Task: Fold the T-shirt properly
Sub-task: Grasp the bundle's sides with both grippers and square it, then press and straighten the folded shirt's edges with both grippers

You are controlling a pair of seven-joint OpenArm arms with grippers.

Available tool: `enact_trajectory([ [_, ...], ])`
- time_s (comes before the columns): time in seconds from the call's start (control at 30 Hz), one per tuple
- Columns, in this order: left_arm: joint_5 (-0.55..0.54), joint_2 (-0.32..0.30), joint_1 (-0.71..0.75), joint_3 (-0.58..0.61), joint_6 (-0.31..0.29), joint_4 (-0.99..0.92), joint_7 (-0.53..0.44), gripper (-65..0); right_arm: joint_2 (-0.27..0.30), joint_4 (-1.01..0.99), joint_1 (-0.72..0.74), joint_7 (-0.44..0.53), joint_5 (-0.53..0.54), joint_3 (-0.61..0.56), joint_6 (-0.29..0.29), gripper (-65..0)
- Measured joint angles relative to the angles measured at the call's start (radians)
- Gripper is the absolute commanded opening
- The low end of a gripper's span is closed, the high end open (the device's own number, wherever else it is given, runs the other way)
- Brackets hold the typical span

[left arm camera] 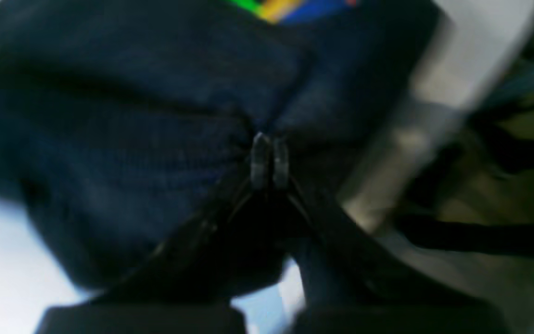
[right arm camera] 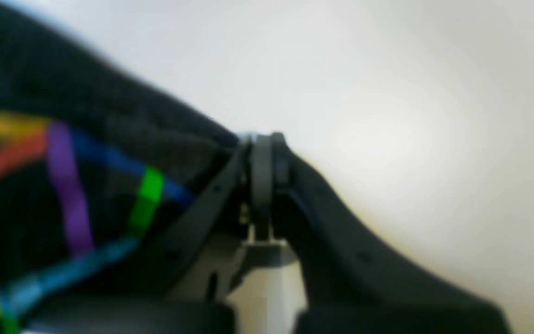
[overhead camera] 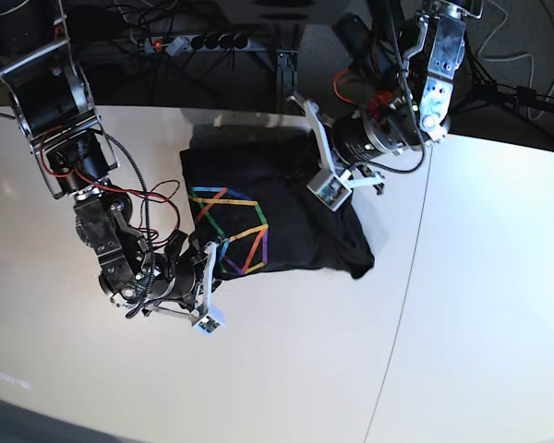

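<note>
A: Start at the left hand (left arm camera: pixel 269 160). What is it doing?

B: It is pinched tight on the T-shirt (left arm camera: pixel 123 139). In the left wrist view the two pads meet with black knit bunched between them, and creases run out from that pinch. That reads as a hold on an edge of the cloth, so it can be carried over without slipping.

A: And the right hand (right arm camera: pixel 262 171)?

B: Also closed down on fabric. The right wrist view shows its tips together at the very border of the shirt, with the coloured line print (right arm camera: pixel 70 185) just beside them. Nothing but pale bench (right arm camera: pixel 387 93) lies beyond.

A: Why two grips at once?

B: My guess: soft knit sags when it is held at one point only. One hand at each end keeps the edge taut.

A: Where does the shirt sit overall?

B: From the base view it is held up over the bench (overhead camera: pixel 286 369), between the arms, bunched into a rough block with the print (overhead camera: pixel 229 231) facing up. The left hand (overhead camera: pixel 337 185) holds its far side near the bench's back edge; the right hand (overhead camera: pixel 209 268) holds the near side by the print.

A: Is it folded properly yet?

B: I judge not. The outline is lumpy, and its corner toward the open bench trails loose.
</note>
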Motion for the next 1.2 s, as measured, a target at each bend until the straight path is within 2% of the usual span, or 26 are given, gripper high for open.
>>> enact_trajectory([
  [0.13, 0.0, -0.055, -0.07, -0.014, 0.0, -0.058, -0.046, -65.0, 0.079, 0.006, -0.002, -0.081, 0.157, 0.0, 0.0, -65.0],
  [0.27, 0.001, -0.077, -0.166, -0.011, 0.001, -0.134, -0.056, -65.0, 0.129, 0.038, -0.024, -0.105, 0.258, 0.0, 0.0, -65.0],
  [0.53, -0.002, -0.077, -0.298, -0.01, 0.001, -0.182, -0.06, -65.0, 0.161, 0.266, -0.169, -0.153, 0.253, 0.003, 0.001, -65.0],
  [0.77, -0.005, -0.094, -0.305, -0.011, 0.001, -0.184, -0.051, -65.0, 0.161, 0.446, -0.318, -0.169, 0.269, 0.004, 0.001, -65.0],
  [0.93, -0.006, -0.093, -0.308, -0.011, 0.001, -0.185, -0.053, -65.0, 0.159, 0.499, -0.381, -0.164, 0.265, 0.007, 0.001, -65.0],
  [1.2, 0.006, -0.096, -0.335, -0.01, 0.002, -0.195, -0.055, -65.0, 0.156, 0.5, -0.394, -0.169, 0.268, 0.051, 0.001, -65.0],
])
